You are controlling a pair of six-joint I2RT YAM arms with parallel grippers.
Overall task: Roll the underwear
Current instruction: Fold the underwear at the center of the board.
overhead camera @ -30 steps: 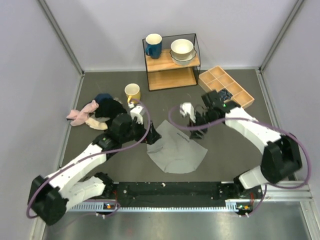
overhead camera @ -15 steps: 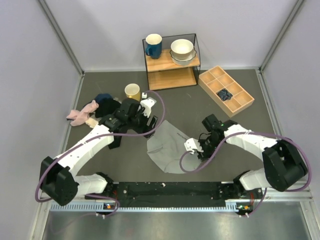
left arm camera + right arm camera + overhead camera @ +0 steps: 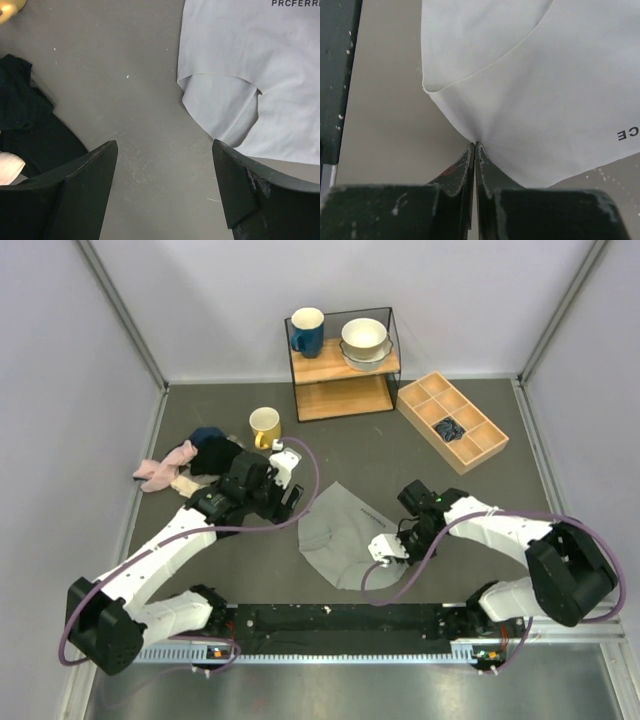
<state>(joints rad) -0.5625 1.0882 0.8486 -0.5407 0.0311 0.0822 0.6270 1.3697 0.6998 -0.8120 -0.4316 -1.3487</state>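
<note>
The underwear (image 3: 340, 535) is a light grey cloth lying on the dark table between the arms, with small dark lettering along its far edge. In the right wrist view my right gripper (image 3: 475, 145) is shut on the underwear (image 3: 530, 75), pinching its edge so the cloth puckers at the fingertips. Seen from above, the right gripper (image 3: 385, 541) sits at the cloth's right side. My left gripper (image 3: 165, 150) is open over bare table just left of the underwear (image 3: 250, 75), holding nothing. From the top it, the left gripper (image 3: 293, 504), hovers at the cloth's left edge.
A yellow mug (image 3: 265, 424) and a pile of pink, dark and cream clothes (image 3: 190, 462) lie behind the left arm. A shelf (image 3: 345, 380) with a blue mug and bowls stands at the back. A wooden divided tray (image 3: 476, 445) holds a dark blue bundle (image 3: 449, 428).
My right gripper came from the cloth's far edge to its near right edge and closed on it. The cloth has been drawn slightly to the right. My left gripper shifted slightly back and left, still open.
</note>
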